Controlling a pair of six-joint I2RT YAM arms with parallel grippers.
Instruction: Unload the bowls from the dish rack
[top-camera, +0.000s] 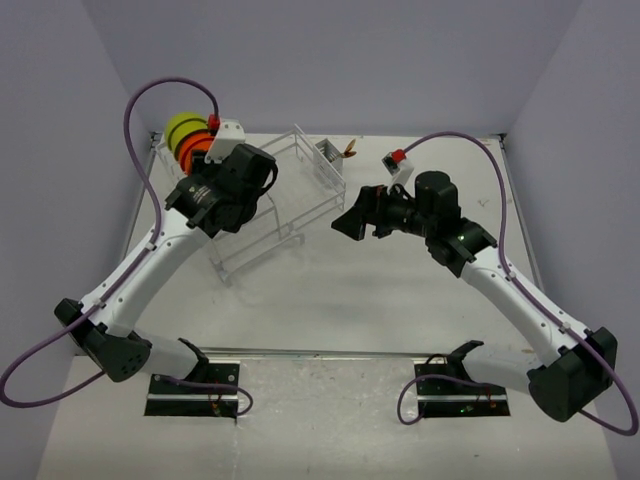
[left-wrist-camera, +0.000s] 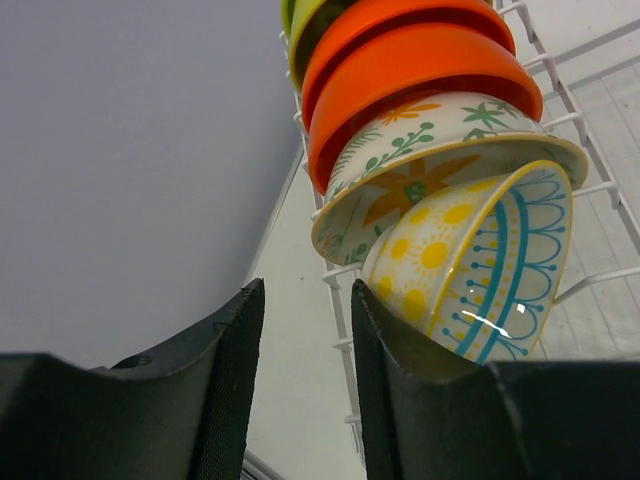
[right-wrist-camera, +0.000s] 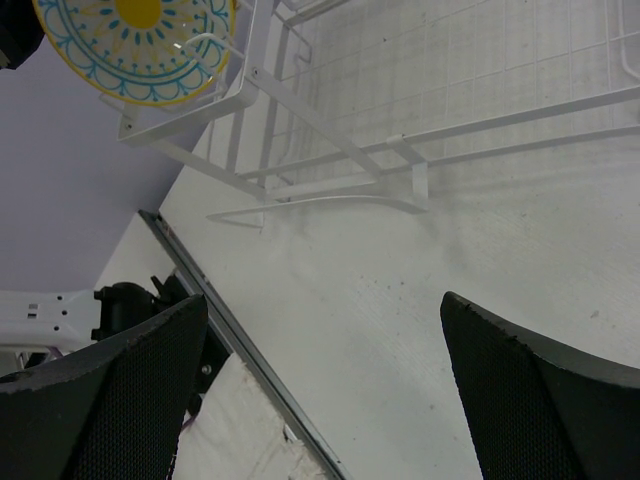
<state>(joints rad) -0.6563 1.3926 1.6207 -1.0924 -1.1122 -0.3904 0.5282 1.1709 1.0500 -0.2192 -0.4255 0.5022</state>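
bowls (left-wrist-camera: 420, 150) stand on edge in a tight row at the far-left corner of the table (top-camera: 330, 300), slotted into the end of the white dish rack (top-camera: 270, 235). from the back of the row i see the lime-green bowl (left-wrist-camera: 305, 30), the orange bowls (left-wrist-camera: 420, 60), the cream bowl (left-wrist-camera: 420, 160) with leaves and flowers, and the yellow-and-blue bowl (left-wrist-camera: 480, 260) leaning into it. the rack lies slantwise from that corner toward the middle of the table, its grey cutlery basket (top-camera: 328, 155) on the end nearer the back edge. the left gripper (left-wrist-camera: 305, 300) hangs over the rack just beside the row, fingers a little apart with nothing between them. one finger sits close under the yellow-and-blue bowl; i cannot tell whether it touches. the right gripper (right-wrist-camera: 322, 305) hovers over bare table just right of the rack, fingers spread wide, holding nothing.
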